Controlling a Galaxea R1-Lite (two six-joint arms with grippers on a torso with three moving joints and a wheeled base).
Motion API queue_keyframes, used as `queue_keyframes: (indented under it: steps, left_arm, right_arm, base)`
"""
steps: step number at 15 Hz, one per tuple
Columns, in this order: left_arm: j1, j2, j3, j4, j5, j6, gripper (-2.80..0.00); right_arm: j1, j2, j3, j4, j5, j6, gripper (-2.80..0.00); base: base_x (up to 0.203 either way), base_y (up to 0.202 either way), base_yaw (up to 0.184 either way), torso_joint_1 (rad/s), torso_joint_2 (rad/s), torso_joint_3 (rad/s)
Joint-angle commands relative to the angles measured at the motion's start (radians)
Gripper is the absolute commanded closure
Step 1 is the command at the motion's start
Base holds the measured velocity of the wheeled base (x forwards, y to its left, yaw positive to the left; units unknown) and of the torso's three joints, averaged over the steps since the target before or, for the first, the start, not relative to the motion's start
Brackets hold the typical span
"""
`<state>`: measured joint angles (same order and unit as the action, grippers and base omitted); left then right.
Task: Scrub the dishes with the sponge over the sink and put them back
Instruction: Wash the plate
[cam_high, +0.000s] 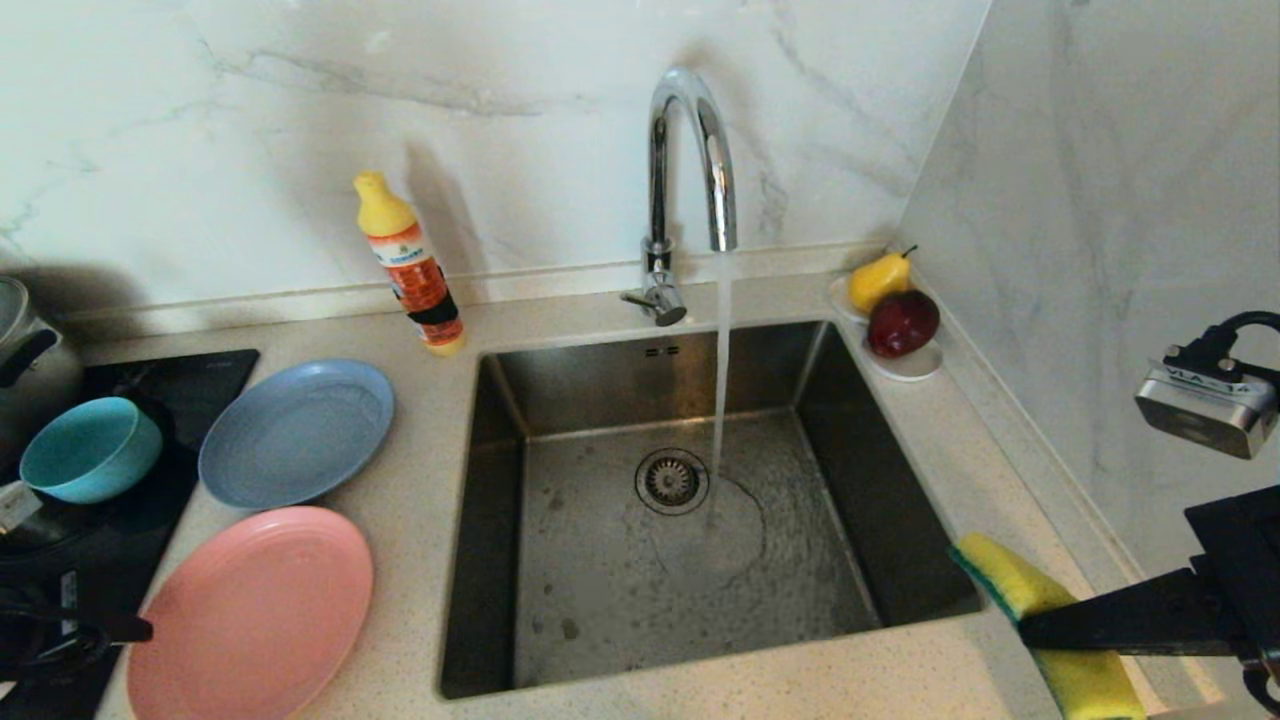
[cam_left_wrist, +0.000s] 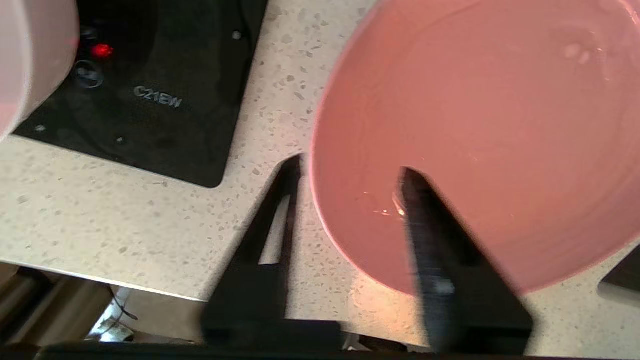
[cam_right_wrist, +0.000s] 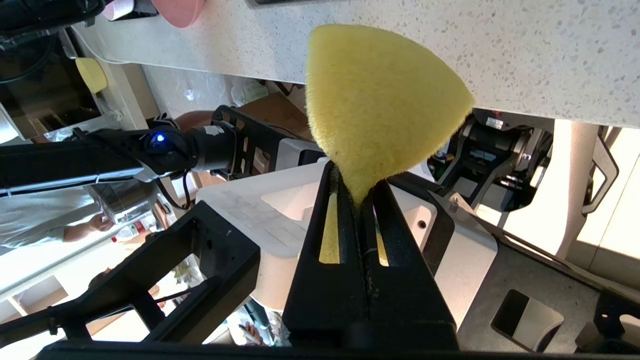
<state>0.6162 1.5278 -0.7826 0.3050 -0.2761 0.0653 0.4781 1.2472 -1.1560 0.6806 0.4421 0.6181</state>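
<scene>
Left wrist view: the left tool (cam_left_wrist: 350, 172) is seen spread apart over the near rim of the salmon-pink plate (cam_left_wrist: 480, 130), one finger above the plate's inside, the other outside it above the speckled counter (cam_left_wrist: 150, 200). Whether the plate is actually touched can't be told.
Right tool: the right tool (cam_right_wrist: 356, 187) is pressed together on the middle of the sponge (cam_right_wrist: 380, 100), so the yellow foam is squashed and fans out past the fingertips. In the head view it's held just off the front right corner of the sink (cam_high: 560, 560).
Sink: water is running from the chrome tap (cam_high: 690, 150) and landing right beside the drain strainer (cam_high: 671, 481). No dish is in the basin.
Dishes: the pink plate is lying flat on the counter left of the sink, with the grey-blue plate (cam_high: 296, 432) just behind it. The teal bowl (cam_high: 90, 448) is sitting further left on the black hob (cam_high: 180, 375). A pale pink bowl (cam_left_wrist: 30, 55) is only caught at the edge of the left wrist view.
Other stuff: a detergent bottle (cam_high: 410, 265) is stood up by the back wall, and a white saucer (cam_high: 905, 365) with a pear and a dark red fruit is parked at the sink's back right corner.
</scene>
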Motion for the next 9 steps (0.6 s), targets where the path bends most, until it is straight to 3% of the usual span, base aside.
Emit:
queue_keyframes:
  steps: [1,5,9]
  left_arm:
    - [0.011,0.045,-0.003,0.0,-0.004,0.003,-2.8]
    - [0.038,0.138,0.002,-0.062,-0.026,0.003,-2.8]
    - [0.063,0.178,0.002,-0.069,-0.161,-0.005,-2.8]
  right_arm:
    - [0.001,0.012,0.001,-0.001,0.003,0.003,0.0]
    - [0.001,0.03,0.027,-0.035,0.003,0.003,0.0]
    - [-0.001,0.035,0.038,-0.053,0.003,0.003,0.0]
  base:
    - [0.0,0.0,0.0,0.0,0.0,0.0]
    - [0.0,0.0,0.0,0.0,0.0,0.0]
    - [0.0,0.0,0.0,0.0,0.0,0.0]
